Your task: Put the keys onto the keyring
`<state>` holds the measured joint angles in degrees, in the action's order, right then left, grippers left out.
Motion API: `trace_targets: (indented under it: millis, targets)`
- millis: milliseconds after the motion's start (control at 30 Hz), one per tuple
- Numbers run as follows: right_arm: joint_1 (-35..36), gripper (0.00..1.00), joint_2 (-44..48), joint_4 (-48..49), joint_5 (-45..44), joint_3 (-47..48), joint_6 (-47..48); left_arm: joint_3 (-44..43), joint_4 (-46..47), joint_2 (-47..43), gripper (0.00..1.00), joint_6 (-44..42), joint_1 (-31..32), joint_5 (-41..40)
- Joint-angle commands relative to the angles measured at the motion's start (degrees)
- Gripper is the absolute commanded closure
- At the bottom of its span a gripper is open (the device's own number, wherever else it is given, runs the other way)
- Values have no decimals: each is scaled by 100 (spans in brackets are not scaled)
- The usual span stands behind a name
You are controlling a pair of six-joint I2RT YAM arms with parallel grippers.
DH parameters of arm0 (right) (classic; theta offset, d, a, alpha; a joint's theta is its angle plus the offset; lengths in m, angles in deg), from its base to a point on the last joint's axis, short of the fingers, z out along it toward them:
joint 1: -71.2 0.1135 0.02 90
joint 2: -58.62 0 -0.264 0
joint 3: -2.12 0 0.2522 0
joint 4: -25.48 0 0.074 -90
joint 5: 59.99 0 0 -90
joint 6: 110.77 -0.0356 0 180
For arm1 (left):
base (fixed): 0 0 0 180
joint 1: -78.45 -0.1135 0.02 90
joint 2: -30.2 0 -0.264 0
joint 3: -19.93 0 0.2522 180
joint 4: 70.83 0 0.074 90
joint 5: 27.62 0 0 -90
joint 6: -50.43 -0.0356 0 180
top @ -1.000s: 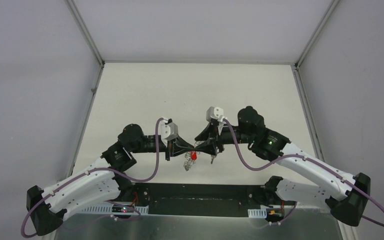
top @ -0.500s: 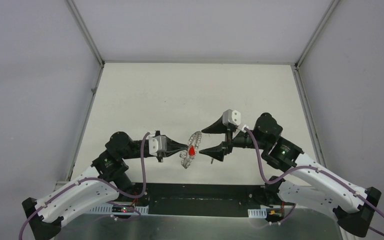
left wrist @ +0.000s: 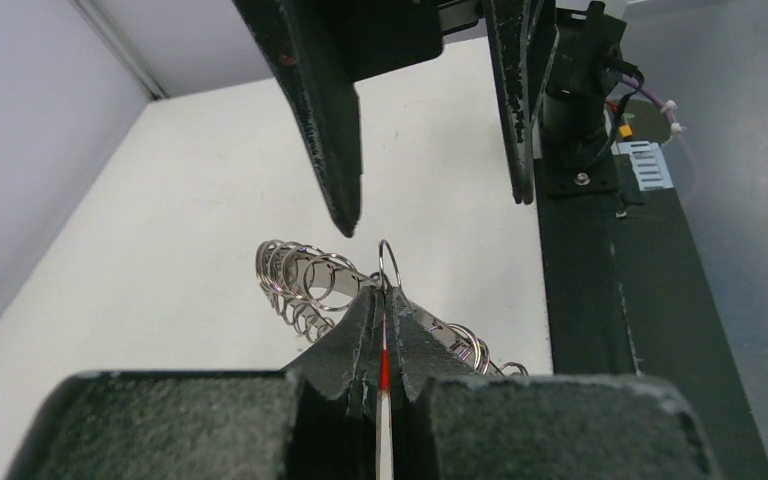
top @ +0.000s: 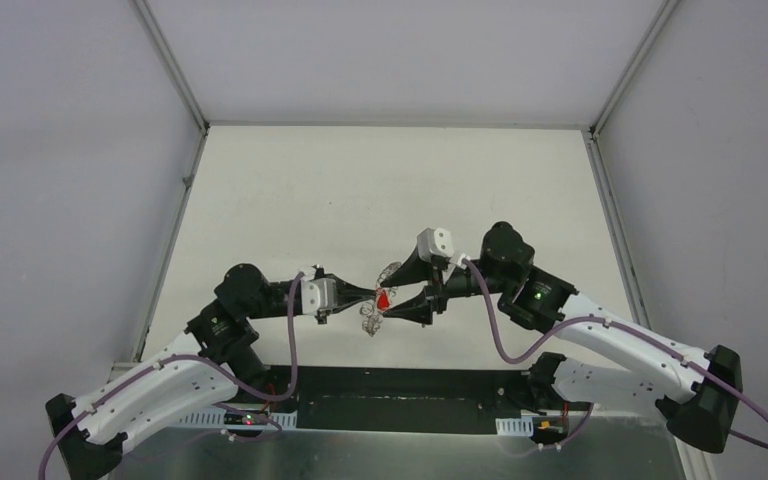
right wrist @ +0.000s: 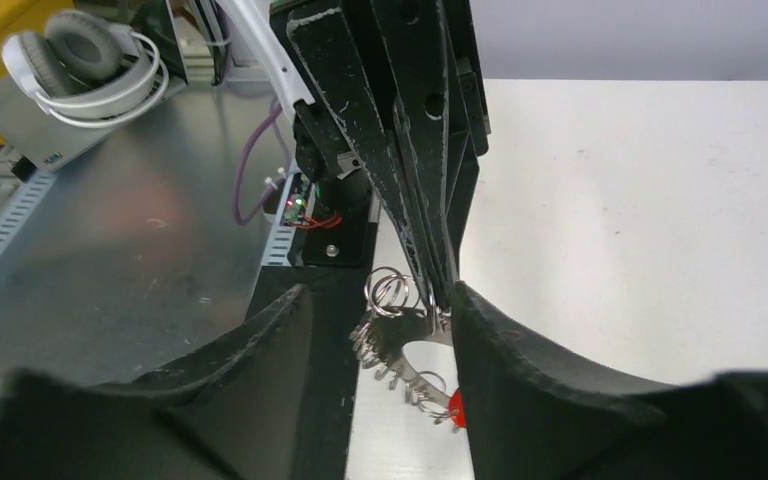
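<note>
Okay, lower middle of the overhead frame: we see the left gripper (top: 367,296) with its jaws pressed together on the rim of the keyring (left wrist: 295,275). It is held up above the table (top: 360,180), with small wire loops sticking out on both sides of the tips. Just right of those tips sits the red head of the keys (top: 384,299), against the ring; we cannot tell if it is threaded on. Further right, the right gripper (left wrist: 430,210) has its jaws apart, one finger on either side of the ring.
</note>
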<state>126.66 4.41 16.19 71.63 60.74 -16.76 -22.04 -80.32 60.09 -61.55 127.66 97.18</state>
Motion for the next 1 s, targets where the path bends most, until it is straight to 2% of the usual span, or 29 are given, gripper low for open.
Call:
trace_targets:
  millis: [0,133,400,567,667,833,967]
  targets:
    - [83,58,-92,174,-334,229,178,-266,308,181,100,596,61,67]
    - [95,67,-105,-65,-521,207,243,-239,390,192,100,787,58,55]
    - [114,68,-125,-62,-354,57,256,-247,489,199,100,886,58,42]
    - [121,76,-254,-122,-326,99,305,-247,537,197,100,940,61,77]
    - [123,76,-295,-210,-366,119,358,-240,543,167,100,941,57,74]
    - [123,62,-228,-280,-446,77,413,-229,551,121,100,960,60,79]
    - [125,64,-192,-380,-488,74,431,-220,557,107,100,976,55,103]
